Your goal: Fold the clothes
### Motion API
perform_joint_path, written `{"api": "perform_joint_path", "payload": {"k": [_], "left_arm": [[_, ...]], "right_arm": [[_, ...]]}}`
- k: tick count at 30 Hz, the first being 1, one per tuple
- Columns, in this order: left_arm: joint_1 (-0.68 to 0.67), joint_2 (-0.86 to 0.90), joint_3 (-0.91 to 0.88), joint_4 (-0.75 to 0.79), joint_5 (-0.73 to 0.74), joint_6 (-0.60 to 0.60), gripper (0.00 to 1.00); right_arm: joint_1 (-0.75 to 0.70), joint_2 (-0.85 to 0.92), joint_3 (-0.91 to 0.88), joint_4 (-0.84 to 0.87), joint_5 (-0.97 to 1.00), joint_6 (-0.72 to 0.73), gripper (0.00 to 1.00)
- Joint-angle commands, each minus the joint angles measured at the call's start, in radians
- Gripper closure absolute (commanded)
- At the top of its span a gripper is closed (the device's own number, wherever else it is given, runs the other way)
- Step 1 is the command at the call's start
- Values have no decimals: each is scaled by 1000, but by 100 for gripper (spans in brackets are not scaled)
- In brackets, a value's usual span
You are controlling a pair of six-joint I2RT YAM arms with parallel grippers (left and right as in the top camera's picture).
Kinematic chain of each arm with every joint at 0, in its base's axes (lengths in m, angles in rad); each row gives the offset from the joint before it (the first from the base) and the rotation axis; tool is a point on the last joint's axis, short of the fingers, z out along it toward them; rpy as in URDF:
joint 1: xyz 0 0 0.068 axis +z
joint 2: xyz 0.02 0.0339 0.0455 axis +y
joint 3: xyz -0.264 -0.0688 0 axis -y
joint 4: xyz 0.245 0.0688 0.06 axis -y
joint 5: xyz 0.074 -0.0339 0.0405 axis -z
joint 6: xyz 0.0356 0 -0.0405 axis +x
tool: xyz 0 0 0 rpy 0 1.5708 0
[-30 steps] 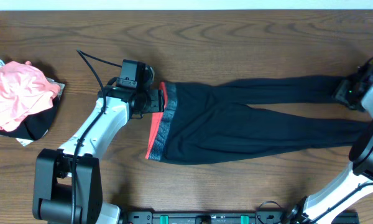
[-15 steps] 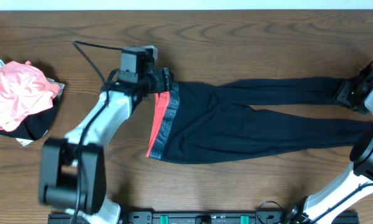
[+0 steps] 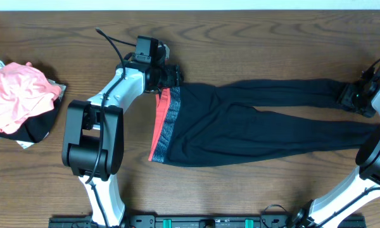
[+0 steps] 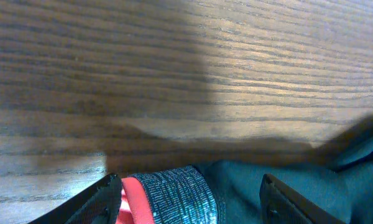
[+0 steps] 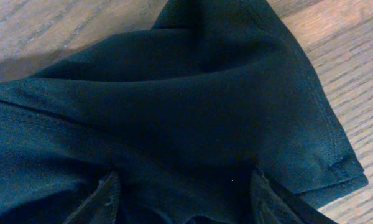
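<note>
So, nothing folded yet: leggings [image 3: 253, 123] lie flat, full length, centre to right edge of overhead view. My left gripper [image 3: 171, 76], jaws apart, straddles waistband [image 4: 173, 191] top corner; right gripper [image 5: 183, 186], also apart, sits over upper leg cuff [image 5: 332, 163]. All folds left.
</note>
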Motion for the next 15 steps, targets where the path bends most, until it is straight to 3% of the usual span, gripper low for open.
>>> {"api": "perform_joint_path", "payload": {"k": [1, 7, 15], "left_arm": [[3, 2, 18, -40, 6, -26, 29], [6, 2, 18, -186, -56, -34, 34], [14, -71, 18, -188, -70, -34, 34]], "right_arm": [[17, 43, -41, -49, -37, -1, 35], [17, 43, -41, -65, -37, -8, 34], [17, 43, -41, -79, -37, -8, 34]]}}
